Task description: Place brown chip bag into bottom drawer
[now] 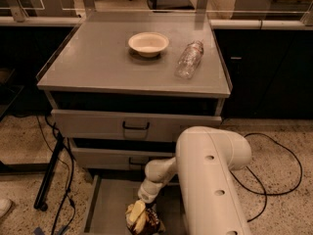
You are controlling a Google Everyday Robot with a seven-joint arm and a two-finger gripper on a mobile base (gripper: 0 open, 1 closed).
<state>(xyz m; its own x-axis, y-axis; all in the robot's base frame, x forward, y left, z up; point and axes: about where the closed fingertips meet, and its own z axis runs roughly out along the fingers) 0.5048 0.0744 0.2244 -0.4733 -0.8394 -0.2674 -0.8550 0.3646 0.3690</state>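
Noting gripper (139, 201) low over the pulled-out bottom drawer (105, 204), right against the brown chip bag (138, 219), upright over the grey drawer floor; whether clamped on the bag, cannot tell.
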